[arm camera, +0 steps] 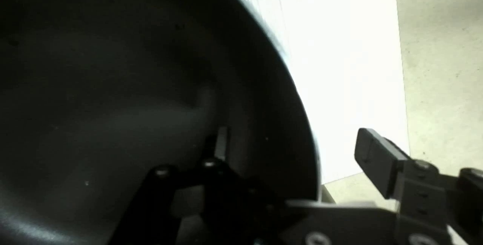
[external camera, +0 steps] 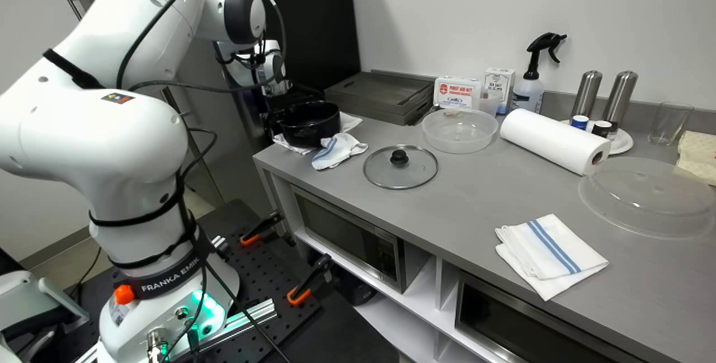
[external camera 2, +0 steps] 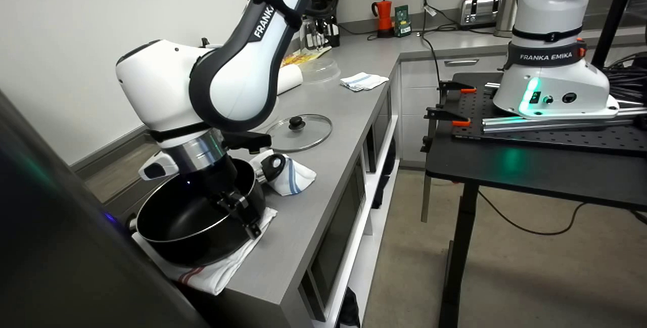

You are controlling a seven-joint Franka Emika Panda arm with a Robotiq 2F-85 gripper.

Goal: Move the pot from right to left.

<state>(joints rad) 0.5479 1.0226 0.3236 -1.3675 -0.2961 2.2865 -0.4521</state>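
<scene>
In an exterior view, your pot (external camera 2: 189,217) stands upright at the end of the bench (external camera 2: 288,237), on a red-striped towel (external camera 2: 217,275); its handle-to-handle axis lies aslant, one handle (external camera 2: 273,166) pointing toward the glass lid (external camera 2: 303,141). Your tool (arm camera: 293,145) is spread apart, one finger (arm camera: 222,143) inside the pot, one outside. You see wide, round black walls with a bright rim.

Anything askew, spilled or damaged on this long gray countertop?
No spill or damage shows. Slightly untidy: a white cloth with blue stripes lies crumpled beside the wide round black pot, whereas another blue-striped white cloth is neatly folded.
</scene>
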